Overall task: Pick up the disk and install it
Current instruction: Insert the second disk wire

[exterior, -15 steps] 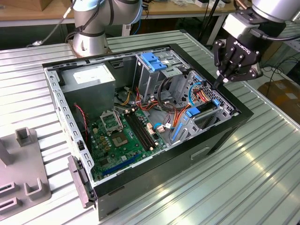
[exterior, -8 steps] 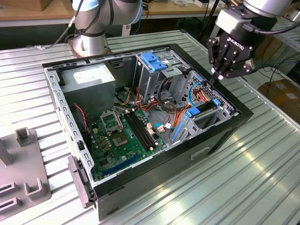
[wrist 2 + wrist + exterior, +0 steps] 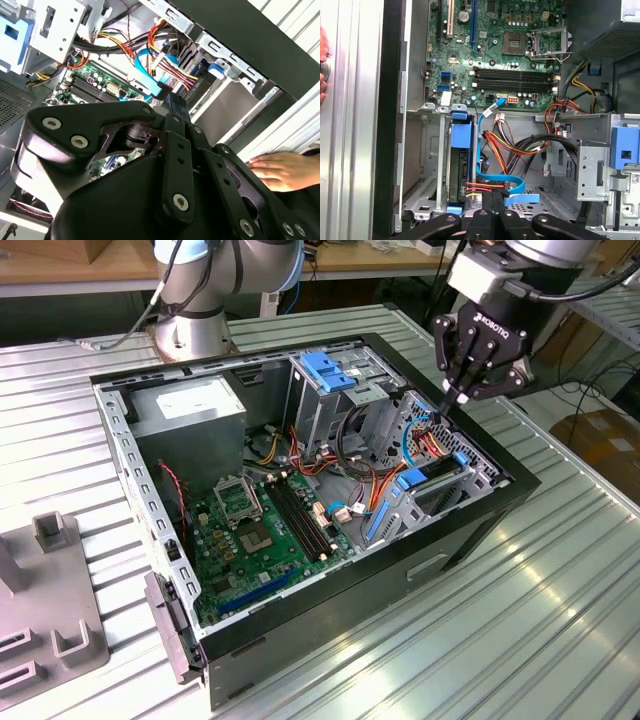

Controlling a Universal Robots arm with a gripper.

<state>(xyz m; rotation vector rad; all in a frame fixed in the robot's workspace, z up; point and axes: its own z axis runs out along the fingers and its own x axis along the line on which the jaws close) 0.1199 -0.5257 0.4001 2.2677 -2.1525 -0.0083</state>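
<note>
The disk [image 3: 459, 172] sits on edge in the metal drive cage [image 3: 422, 197] at the case's front corner, with its bright blue bracket [image 3: 461, 135] along its upper side. In the exterior view the disk's blue bracket [image 3: 418, 478] shows inside the cage on the exterior view's right. My gripper [image 3: 452, 397] hangs just above the cage and the cables, fingers pressed together with nothing seen between them. In the first wrist view the gripper [image 3: 492, 200] is over the red, yellow and blue cables beside the disk's end. In the second wrist view the gripper [image 3: 175, 100] points at the blue cable [image 3: 147, 75].
The open computer case [image 3: 470, 530] lies on a ribbed metal table [image 3: 560, 620]. Inside are the motherboard [image 3: 265, 525], a grey power-supply box [image 3: 190, 410] and a blue clip [image 3: 325, 370]. A person's hand [image 3: 280, 170] rests outside the case wall. A grey fixture [image 3: 50, 590] stands at the exterior view's left.
</note>
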